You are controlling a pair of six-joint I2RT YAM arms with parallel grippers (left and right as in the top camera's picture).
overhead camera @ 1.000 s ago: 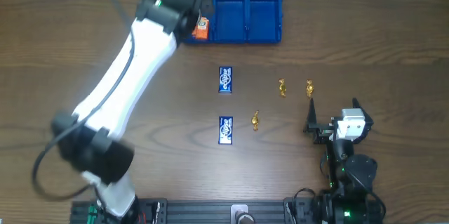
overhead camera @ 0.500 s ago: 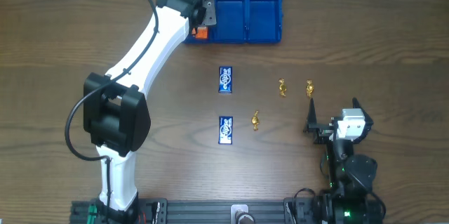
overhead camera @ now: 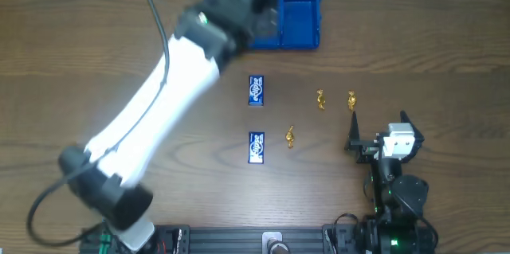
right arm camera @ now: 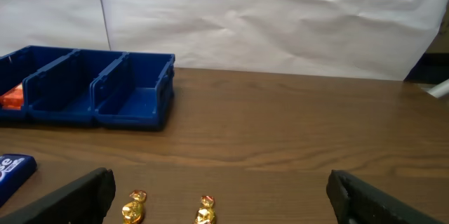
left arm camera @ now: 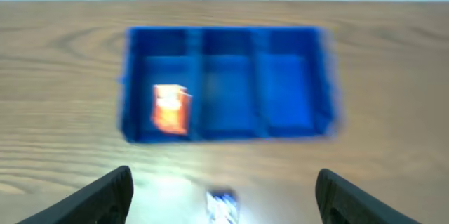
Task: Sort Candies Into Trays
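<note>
- My left gripper [left arm camera: 223, 176] hangs above the table [overhead camera: 414, 55] on the 6 o'clock side of the tray [left arm camera: 224, 33]; its fingers are wide apart and hold nothing
- The tray sits at the table's 12 o'clock edge, long axis running 9 to 3; its three compartments each run 12 to 6
- The orange candy [left arm camera: 170, 109] lies in the compartment at the tray's 9 o'clock end; its long axis follows the compartment, 12 to 6, tilted slightly; I cannot tell which end leads
- The first blue candy [overhead camera: 256, 91] lies on the table at 6 o'clock from the tray, well apart from it, long axis 12 to 6; my left wrist view shows it on the wood between the lines of my fingers, untouched
- The second blue candy [overhead camera: 256, 147] lies at 6 o'clock from the first, in line with it, same axis
- Two gold candies [overhead camera: 320, 99] lie side by side at 3 o'clock from the first blue candy, each pointing 12 to 6; a third gold candy [overhead camera: 290, 136] lies just at 3 o'clock of the second blue candy
- My right gripper [overhead camera: 378, 127] rests at the table's 4 o'clock, pointing toward 12; its fingers are spread with nothing between them
</note>
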